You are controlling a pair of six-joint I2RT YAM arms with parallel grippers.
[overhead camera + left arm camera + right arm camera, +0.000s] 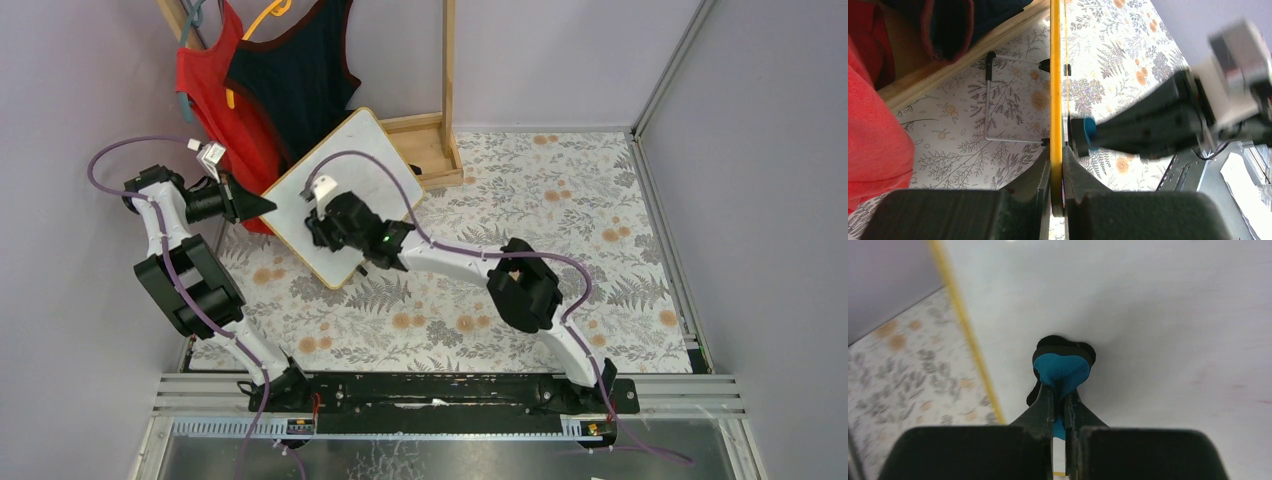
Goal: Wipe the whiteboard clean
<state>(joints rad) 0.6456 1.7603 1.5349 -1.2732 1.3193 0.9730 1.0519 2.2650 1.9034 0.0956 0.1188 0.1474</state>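
on the floral counter (600, 180) the whiteboard (368, 150) is propped at a tilt towards the back left, and its wooden edge is clamped by the closed left jaws. the wiping step is judged to be in hand: the small blue eraser (1062, 371) is pinched in the closed right jaws and pressed against the white face. only faint reddish traces (1260, 401) are seen, so the next stroke should be carried over them. no legible writing or brand is found.

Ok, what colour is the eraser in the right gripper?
The eraser is blue with a black pad; clearest in right wrist view.
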